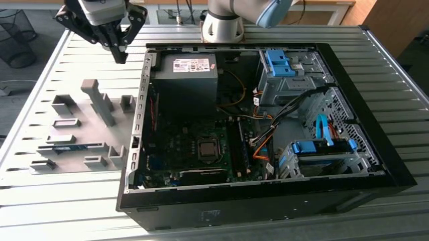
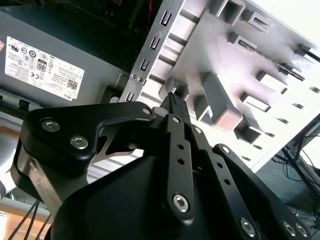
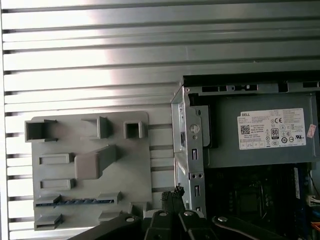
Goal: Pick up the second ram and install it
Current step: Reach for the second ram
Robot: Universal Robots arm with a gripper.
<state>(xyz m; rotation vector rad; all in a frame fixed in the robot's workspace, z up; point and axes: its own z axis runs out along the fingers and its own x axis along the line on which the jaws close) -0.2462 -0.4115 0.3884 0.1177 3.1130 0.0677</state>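
Observation:
The second ram [image 1: 70, 148] is a thin blue-green stick lying in the grey fixture plate [image 1: 40, 128], to the exterior view's left of the open computer case [image 1: 362, 105]. In the first wrist view the ram [image 3: 77, 201] rests between two grey supports near the plate's lower part. My gripper [image 1: 120, 56] hangs high above the table's far left, over the gap between plate and case, well away from the ram. Its black fingers [image 2: 176, 102] meet at the tips with nothing between them, and the fingertips [image 3: 173, 192] show beside the case's metal wall.
The case holds a grey power supply [image 1: 186, 75], the motherboard with its long black slots [image 1: 238, 148], orange cables [image 1: 262, 145] and blue drive brackets [image 1: 322, 148]. Several grey fixture blocks [image 1: 100, 103] stand up from the plate. The ribbed metal table [image 1: 67, 201] surrounds everything.

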